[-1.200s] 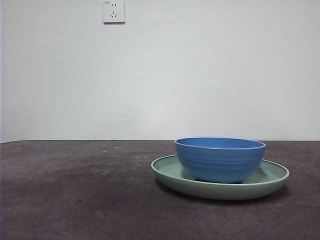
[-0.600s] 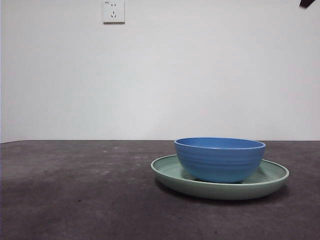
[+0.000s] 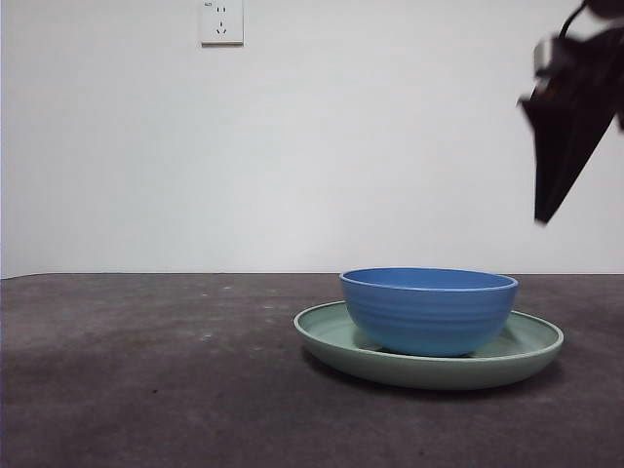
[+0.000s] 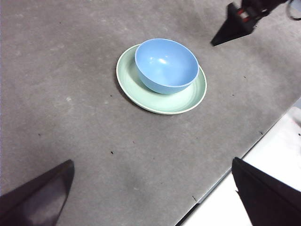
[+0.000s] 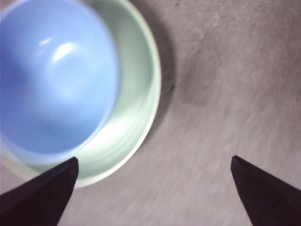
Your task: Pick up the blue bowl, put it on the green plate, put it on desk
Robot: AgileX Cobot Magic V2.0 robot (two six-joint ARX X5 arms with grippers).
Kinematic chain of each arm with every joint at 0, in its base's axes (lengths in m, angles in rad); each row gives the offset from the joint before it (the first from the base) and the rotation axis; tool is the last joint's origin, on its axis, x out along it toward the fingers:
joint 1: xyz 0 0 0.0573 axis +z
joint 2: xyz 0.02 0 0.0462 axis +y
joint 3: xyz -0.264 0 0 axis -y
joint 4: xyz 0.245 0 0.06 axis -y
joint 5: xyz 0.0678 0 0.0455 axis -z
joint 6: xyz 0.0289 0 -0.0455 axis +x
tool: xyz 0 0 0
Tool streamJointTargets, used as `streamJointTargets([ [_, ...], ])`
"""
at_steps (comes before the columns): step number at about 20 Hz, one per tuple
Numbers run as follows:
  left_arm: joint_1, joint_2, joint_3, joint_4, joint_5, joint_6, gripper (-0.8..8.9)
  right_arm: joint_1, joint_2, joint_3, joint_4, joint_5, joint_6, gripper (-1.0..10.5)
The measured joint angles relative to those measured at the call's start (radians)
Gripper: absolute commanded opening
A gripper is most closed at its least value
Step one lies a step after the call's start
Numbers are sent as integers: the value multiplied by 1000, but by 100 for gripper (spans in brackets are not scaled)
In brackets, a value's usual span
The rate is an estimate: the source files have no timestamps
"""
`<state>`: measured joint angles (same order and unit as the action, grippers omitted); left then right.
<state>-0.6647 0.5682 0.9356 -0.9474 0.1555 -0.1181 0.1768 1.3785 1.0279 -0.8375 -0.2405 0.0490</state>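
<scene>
Right gripper [image 3: 575,117]: I log it high at the 2 o'clock corner of the front view, dark and pointed down, above and to the right of the dishes and touching neither. From its own wrist camera the gripper [image 5: 153,188] has its two jaws spread wide apart with nothing between them; the plate edge and bare desk lie under the gap. The picture there is blurred.

Left gripper [image 4: 155,193]: I read its jaws as spread wide too, nothing held, well apart from the dishes. In that view the right gripper [image 4: 233,28] shows near the plate's edge.

Blue bowl [image 3: 429,310]: upright, sitting inside the green plate [image 3: 331,336], off-centre toward one side of it, as the left wrist view of the bowl [image 4: 165,66] and plate [image 4: 181,101] confirms.

The plate lies flat on the desk [image 3: 146,370], at about 4 o'clock in the front view
</scene>
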Motion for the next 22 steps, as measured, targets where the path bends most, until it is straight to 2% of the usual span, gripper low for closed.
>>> streamJointTargets([
  [8,0,0,0,-6,0,0,665,0,198,0,125,6,0,457],
  [11,0,0,0,-6,0,0,665,0,231,0,180,5,0,354],
  [14,0,0,0,-6,0,0,665,0,273,0,220,0,0,320],
  [19,0,0,0,-6,0,0,665,0,318,0,271,-111,0,286],
  [22,0,0,0,-6,0,0,665,0,335,0,281,-125,0,257],
])
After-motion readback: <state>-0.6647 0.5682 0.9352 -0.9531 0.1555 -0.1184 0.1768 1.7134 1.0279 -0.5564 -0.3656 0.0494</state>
